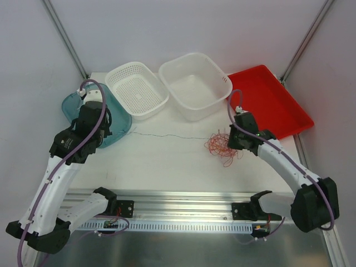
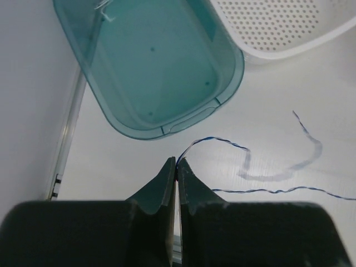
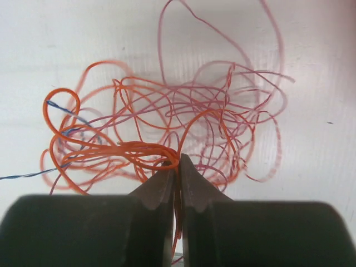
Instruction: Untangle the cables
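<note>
The cables lie as a loose red-orange tangle on the white table, right of centre. My right gripper is at the tangle's right edge. In the right wrist view it is shut on a few orange strands that run down between its jaws. A thin blue twisted wire stretches left from the tangle across the table to my left gripper. That gripper is shut on the blue wire's end, high above the table. The blue wire enters the tangle at its left.
A teal bin stands at the back left, partly under the left arm. Next to it are a white perforated basket, a white tub and a red tray at the back right.
</note>
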You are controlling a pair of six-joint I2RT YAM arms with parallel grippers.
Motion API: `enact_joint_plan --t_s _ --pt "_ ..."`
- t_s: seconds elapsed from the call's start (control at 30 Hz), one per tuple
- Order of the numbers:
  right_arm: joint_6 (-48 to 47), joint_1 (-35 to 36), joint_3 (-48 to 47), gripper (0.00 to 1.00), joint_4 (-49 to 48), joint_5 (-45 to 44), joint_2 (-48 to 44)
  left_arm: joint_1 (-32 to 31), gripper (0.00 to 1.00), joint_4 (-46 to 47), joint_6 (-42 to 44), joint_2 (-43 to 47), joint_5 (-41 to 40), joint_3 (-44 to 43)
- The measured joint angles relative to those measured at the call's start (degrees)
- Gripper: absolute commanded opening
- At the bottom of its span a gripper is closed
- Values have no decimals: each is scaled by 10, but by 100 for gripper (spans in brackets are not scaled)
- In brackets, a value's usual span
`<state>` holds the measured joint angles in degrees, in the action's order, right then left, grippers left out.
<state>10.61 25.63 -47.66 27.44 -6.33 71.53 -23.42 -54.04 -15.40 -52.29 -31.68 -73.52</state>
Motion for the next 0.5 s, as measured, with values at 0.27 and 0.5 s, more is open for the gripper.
enact_joint_plan --t_s 0.27,0.5 --pt "-14 -99 -29 1 58 81 -94 31 0 -11 25 -11 -36 -36" --pt "-23 -115 -53 1 94 113 -113 43 0 -21 42 -11 -37 -53"
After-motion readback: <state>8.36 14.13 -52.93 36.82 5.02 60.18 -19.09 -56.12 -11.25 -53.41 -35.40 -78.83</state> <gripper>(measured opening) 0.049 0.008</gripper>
